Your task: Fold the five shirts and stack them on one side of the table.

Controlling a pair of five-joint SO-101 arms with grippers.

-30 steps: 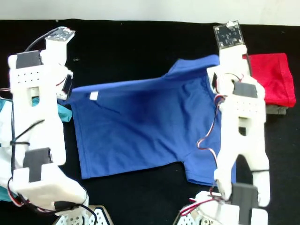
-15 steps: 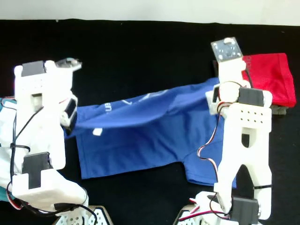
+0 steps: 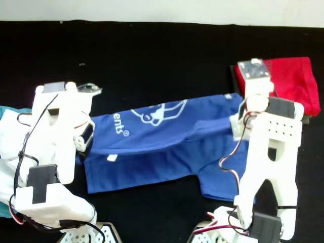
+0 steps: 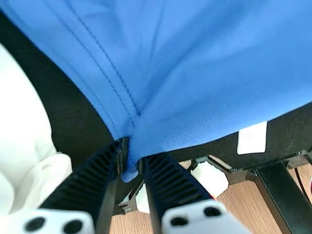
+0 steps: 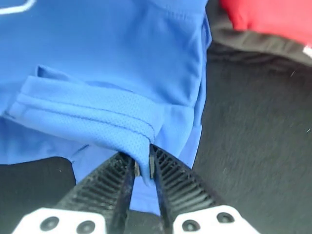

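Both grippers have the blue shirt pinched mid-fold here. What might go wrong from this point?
1. The left gripper pinches just a sliver of hem on the blue shirt; it may slip out before the fold lands.
2. The lifted edge slants toward the right gripper, so the fold may land crooked.
3. Its arm stands beside the folded red shirt and might nudge it.

A blue shirt (image 3: 167, 147) half folded on the black bench (image 3: 152, 55).
Its far edge is doubled over, white print up; a folded red shirt (image 3: 293, 83) lies far right.
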